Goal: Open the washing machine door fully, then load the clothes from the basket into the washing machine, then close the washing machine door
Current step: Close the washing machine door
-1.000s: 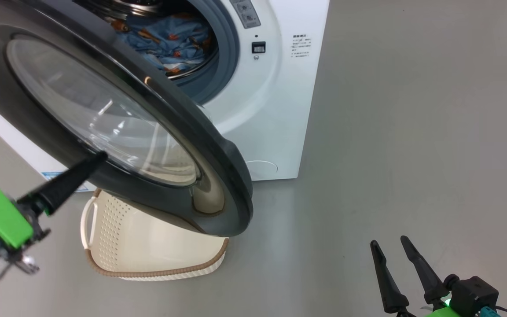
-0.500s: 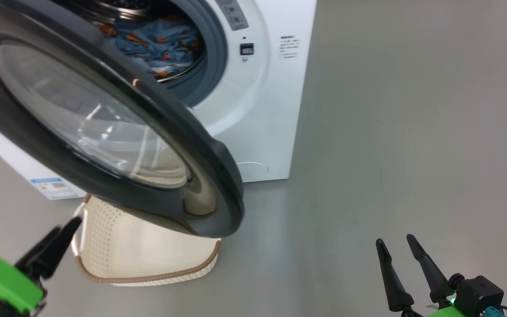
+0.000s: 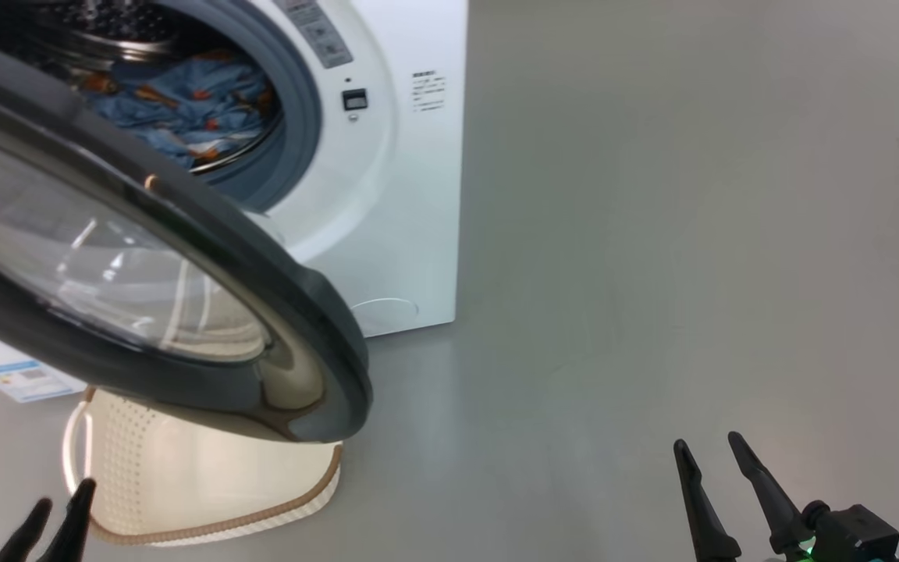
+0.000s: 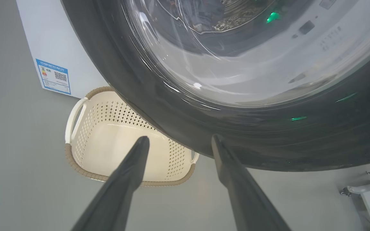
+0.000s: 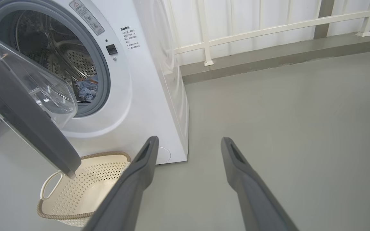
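Smooth grey floor (image 3: 691,234) is taking up most of the room, picking up soft even light. Far side: white railing (image 5: 268,31) is running along a white panelled wall (image 5: 236,17), its posts standing on a darker grey raised strip (image 5: 268,56) at the wall base.

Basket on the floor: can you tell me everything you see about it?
The basket is a small cream-white plastic tub. Its walls are dotted with little holes, and it has a brown woven-look rim and white loop handles at its ends. It stands upright on the grey floor, just in front of the washing machine. The open washing machine door hangs above it. What shows of its inside is empty.
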